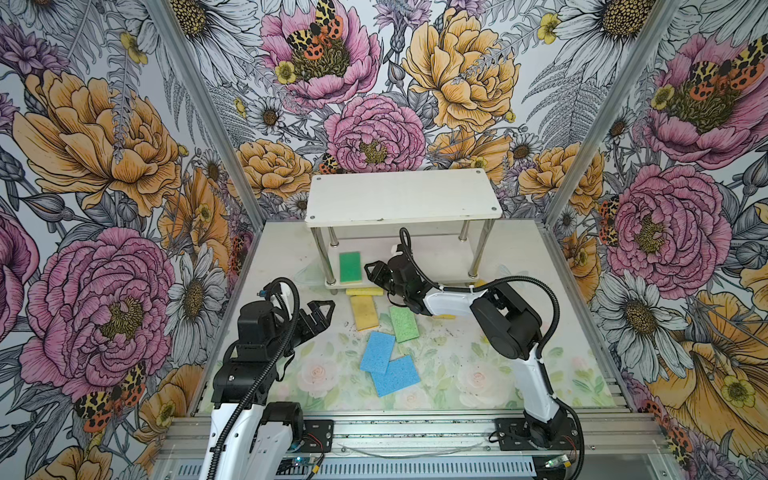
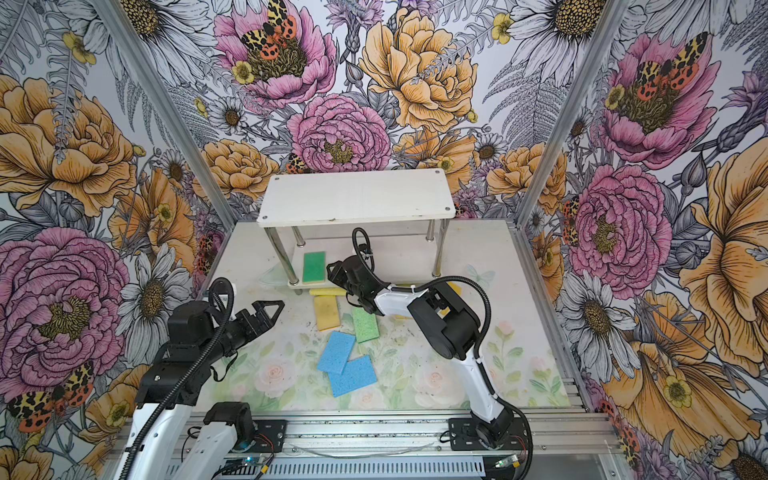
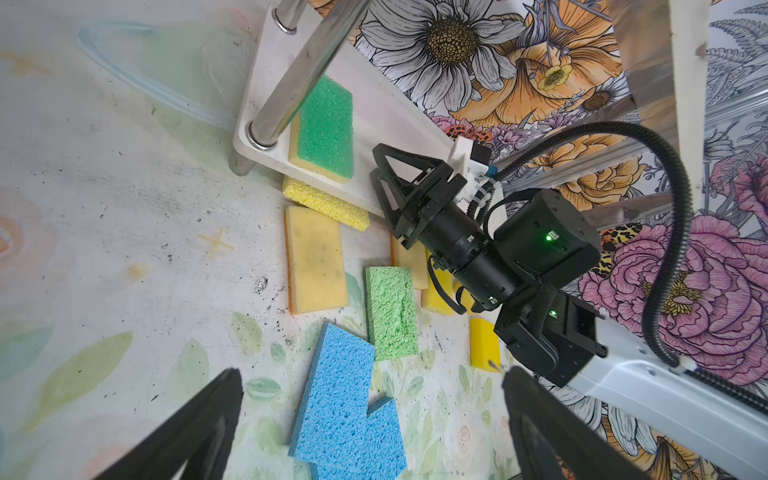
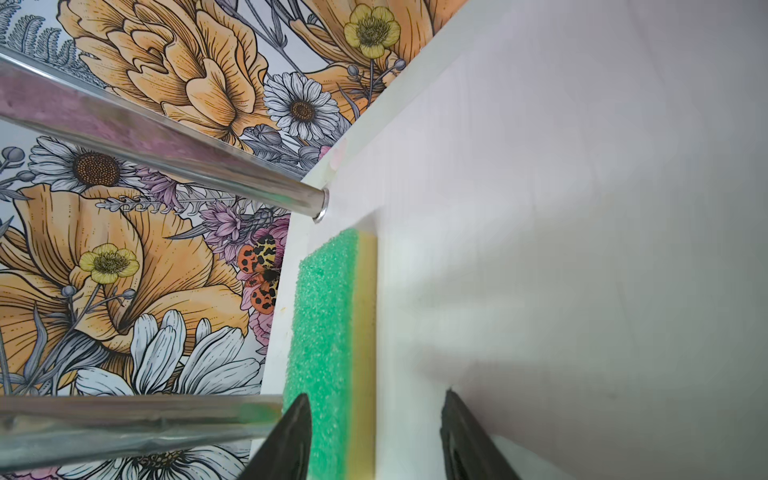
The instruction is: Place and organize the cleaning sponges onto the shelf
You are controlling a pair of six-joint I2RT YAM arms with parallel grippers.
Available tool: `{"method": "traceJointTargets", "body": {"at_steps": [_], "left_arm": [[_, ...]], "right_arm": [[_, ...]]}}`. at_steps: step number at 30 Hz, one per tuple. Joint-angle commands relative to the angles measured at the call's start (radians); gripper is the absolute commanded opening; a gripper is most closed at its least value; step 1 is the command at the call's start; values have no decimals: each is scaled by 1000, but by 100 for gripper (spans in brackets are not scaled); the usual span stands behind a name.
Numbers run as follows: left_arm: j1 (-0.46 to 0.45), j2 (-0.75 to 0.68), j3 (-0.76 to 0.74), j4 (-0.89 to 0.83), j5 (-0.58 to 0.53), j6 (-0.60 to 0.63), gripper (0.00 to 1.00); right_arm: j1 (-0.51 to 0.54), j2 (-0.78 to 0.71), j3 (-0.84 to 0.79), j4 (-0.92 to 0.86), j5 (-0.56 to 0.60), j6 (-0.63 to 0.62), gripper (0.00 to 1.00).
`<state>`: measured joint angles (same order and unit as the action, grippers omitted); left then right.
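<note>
The white shelf (image 1: 401, 195) (image 2: 353, 195) stands at the back of the table. A dark green sponge (image 1: 349, 267) (image 2: 313, 267) (image 3: 326, 126) (image 4: 328, 332) lies flat at the left end of its lower board. My right gripper (image 1: 371, 272) (image 2: 332, 270) (image 4: 374, 395) reaches in beside that sponge, jaws open, with a gap on one side. Loose on the table lie two yellow sponges (image 1: 364, 312), a light green one (image 1: 404, 323) (image 3: 390, 311) and two overlapping blue ones (image 1: 377, 351) (image 3: 338, 395). My left gripper (image 1: 328, 311) (image 2: 278, 309) (image 3: 372, 374) hovers open, empty, left of them.
More yellow sponges (image 3: 484, 343) lie partly hidden under the right arm. Shiny metal posts (image 1: 320, 249) (image 4: 187, 174) flank the dark green sponge. Flowered walls close in the back and sides. An aluminium rail (image 1: 415, 428) runs along the front.
</note>
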<state>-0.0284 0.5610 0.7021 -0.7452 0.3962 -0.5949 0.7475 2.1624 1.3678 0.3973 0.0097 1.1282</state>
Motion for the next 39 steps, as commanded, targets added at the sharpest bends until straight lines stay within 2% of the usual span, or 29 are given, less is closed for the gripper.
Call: {"method": "traceJointTargets", "body": {"at_steps": [1,8,15,23,25,31,35,39], "left_arm": [[6,15,11,-5,60,7,99],[-32,39,-3,-5,120,-25,99],[-144,-8,-50,46,27,-135,99],[-307,-4,-153,165,-81,-259,99],[-334,-7,-173,184,-107,-273,99],[-352,16,-254,267,-107,-324,97],[-364,56,-282,325,-111,-341,96],[-367,88,-312,385,-115,-369,96]], "right_arm": [[0,-58,-77,71,29,-30,53],[14,-162,-250,142,21,-48,54],[37,-325,-446,129,14,-91,55],[70,-459,-600,53,-45,-114,56],[72,-498,-611,-17,-67,-140,56],[88,-622,-549,-430,-36,-309,59],[73,-688,-554,-533,-41,-362,60],[21,-622,-513,-603,-140,-436,61]]}}
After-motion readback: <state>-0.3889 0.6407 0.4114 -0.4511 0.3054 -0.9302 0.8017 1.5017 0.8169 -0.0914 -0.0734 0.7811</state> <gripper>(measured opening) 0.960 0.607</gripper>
